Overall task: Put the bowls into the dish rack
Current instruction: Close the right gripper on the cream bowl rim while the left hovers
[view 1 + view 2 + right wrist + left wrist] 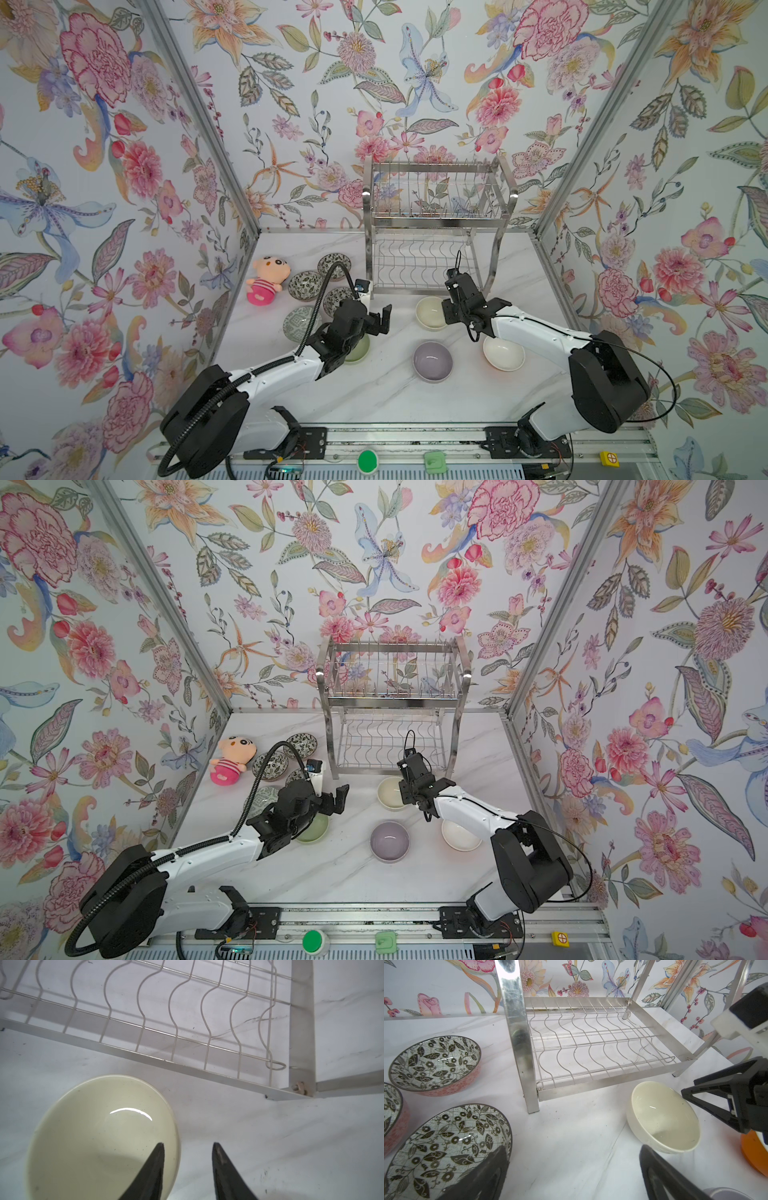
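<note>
Tabletop (pixel 374 399): left arm (pixel 286 368) (partly) hides green bowl (pixel 360 352)

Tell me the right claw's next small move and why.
Probably lower slightly and close on the rim of the cream bowl: the right claw is open, one finger over its inside, one outside the rim, and the bowl sits on the table in front of the dish rack.

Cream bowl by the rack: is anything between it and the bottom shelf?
Nothing visible. Only bare table lies between the cream bowl and the dish rack's low front rail, and the bottom shelf is free.
</note>
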